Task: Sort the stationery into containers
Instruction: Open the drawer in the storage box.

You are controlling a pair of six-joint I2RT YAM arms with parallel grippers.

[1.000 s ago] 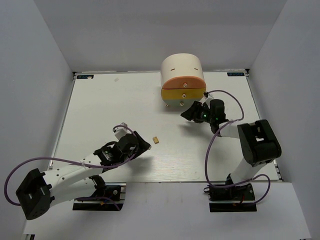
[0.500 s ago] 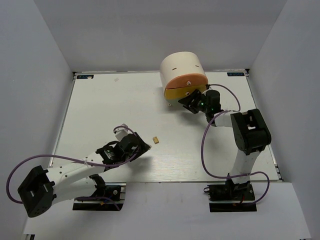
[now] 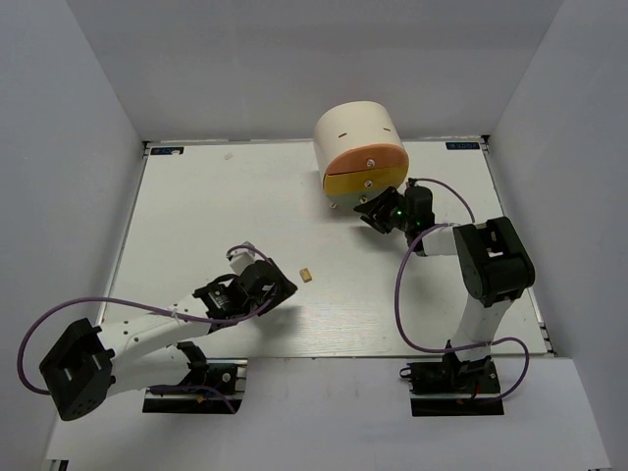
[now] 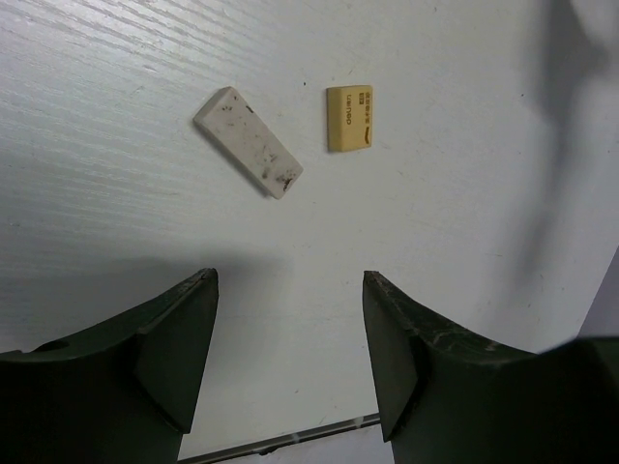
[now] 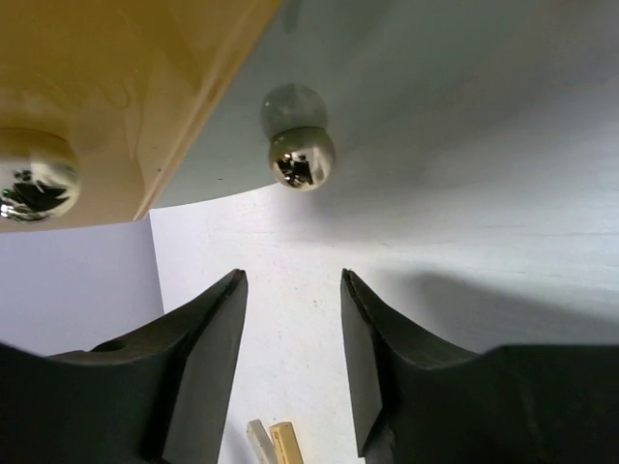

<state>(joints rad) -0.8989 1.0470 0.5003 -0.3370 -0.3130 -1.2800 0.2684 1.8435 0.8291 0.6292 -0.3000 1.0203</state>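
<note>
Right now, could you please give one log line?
left gripper open facing grey eraser, tan eraser | right gripper open facing knob below yellow drawer

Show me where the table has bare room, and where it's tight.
Bare: the wide far-left stretch of table, left of the desk unit; also the middle strip between the tan eraser and the right arm's cable. Crowded: before the drawers, where the right gripper sits, and around the grey eraser by the left gripper.
</note>
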